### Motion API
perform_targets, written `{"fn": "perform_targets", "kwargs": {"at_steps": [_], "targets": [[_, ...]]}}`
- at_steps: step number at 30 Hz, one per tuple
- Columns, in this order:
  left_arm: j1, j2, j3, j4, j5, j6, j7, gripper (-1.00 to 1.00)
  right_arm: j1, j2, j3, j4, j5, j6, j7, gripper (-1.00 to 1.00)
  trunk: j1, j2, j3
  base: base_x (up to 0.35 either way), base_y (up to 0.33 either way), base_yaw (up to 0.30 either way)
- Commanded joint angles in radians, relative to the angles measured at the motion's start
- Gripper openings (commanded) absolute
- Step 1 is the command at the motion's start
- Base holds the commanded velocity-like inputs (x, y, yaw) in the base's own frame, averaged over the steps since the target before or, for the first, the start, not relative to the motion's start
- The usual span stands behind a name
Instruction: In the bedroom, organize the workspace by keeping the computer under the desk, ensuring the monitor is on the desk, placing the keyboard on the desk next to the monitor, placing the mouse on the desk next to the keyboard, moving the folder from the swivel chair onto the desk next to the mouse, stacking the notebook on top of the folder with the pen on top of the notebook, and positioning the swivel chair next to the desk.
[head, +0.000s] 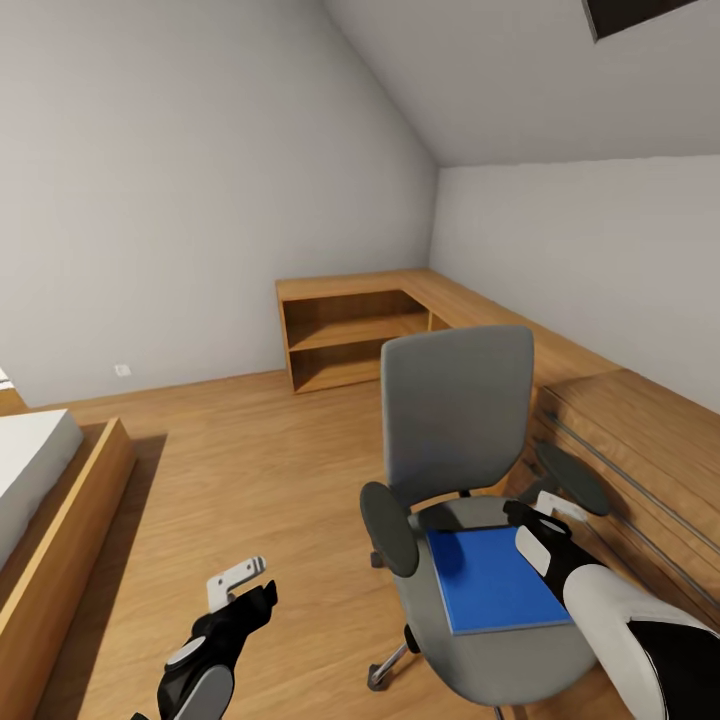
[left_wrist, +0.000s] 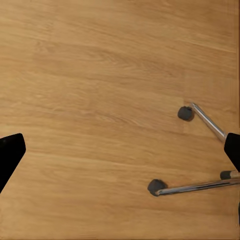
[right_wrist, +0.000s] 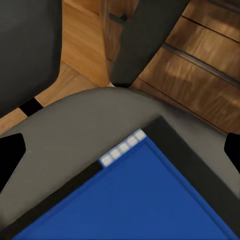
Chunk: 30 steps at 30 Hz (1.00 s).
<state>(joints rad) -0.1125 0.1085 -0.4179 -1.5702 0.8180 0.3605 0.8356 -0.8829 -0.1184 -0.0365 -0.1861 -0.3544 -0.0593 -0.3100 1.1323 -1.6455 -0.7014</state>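
Note:
The grey swivel chair (head: 460, 420) stands on the wood floor at centre right, its tall back toward the far wall. A flat blue folder (head: 495, 580) lies on its seat (head: 520, 655). My right gripper (head: 537, 510) hovers open just above the seat's rear, over the folder's far right corner. In the right wrist view the folder's corner (right_wrist: 140, 200) and the grey seat (right_wrist: 80, 130) lie between the wide-apart fingertips (right_wrist: 11, 155). My left gripper (head: 245, 590) hangs open over bare floor left of the chair, and its wrist view shows the chair's metal legs and castors (left_wrist: 156, 187).
Low light-wood shelving (head: 350, 340) runs along the far wall and down the right side, ending in a wooden unit (head: 640, 450) close to the right of the chair. A bed in a wooden frame (head: 60, 520) sits at the left. Open floor lies between bed and chair.

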Motion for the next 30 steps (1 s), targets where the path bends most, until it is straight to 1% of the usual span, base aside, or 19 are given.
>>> {"fn": "perform_targets", "kwargs": {"at_steps": [1,2,4,10,14,23,30], "targets": [[-0.001,0.001,-0.011,-0.001,0.004,0.003,0.009,1.00,-0.001,0.000,-0.003,0.000,-0.005,-0.005,0.000,1.00,0.000,0.000,-0.001,0.027,0.000,0.000],[-0.001,0.001,-0.023,-0.001,0.003,0.003,0.011,1.00,-0.001,0.000,-0.003,0.000,-0.005,-0.005,0.000,1.00,0.000,0.000,-0.001,0.014,0.000,0.000],[-0.001,0.002,-0.028,-0.001,0.003,0.003,0.012,1.00,-0.001,0.000,-0.003,0.000,-0.005,-0.005,0.000,1.00,0.000,0.000,-0.001,0.009,0.000,0.000],[-0.001,0.002,-0.034,-0.002,0.003,0.003,0.010,1.00,-0.001,0.000,-0.003,0.000,-0.006,0.004,0.000,1.00,0.000,0.000,-0.001,0.003,0.000,0.000],[-0.001,0.001,-0.035,-0.005,0.003,0.003,0.012,1.00,-0.001,-0.001,-0.003,-0.001,-0.005,0.030,0.000,1.00,0.000,0.000,-0.001,0.000,0.000,0.000],[-0.001,0.000,-0.035,-0.007,0.002,0.003,0.019,1.00,-0.001,-0.001,-0.003,-0.002,-0.005,0.039,0.000,1.00,0.035,-0.063,-0.029,0.000,0.000,0.000],[-0.001,0.001,-0.035,-0.006,0.003,0.003,0.012,1.00,-0.001,-0.001,-0.003,-0.003,-0.005,0.039,0.000,1.00,0.035,-0.063,-0.029,0.000,0.000,0.000]]}}
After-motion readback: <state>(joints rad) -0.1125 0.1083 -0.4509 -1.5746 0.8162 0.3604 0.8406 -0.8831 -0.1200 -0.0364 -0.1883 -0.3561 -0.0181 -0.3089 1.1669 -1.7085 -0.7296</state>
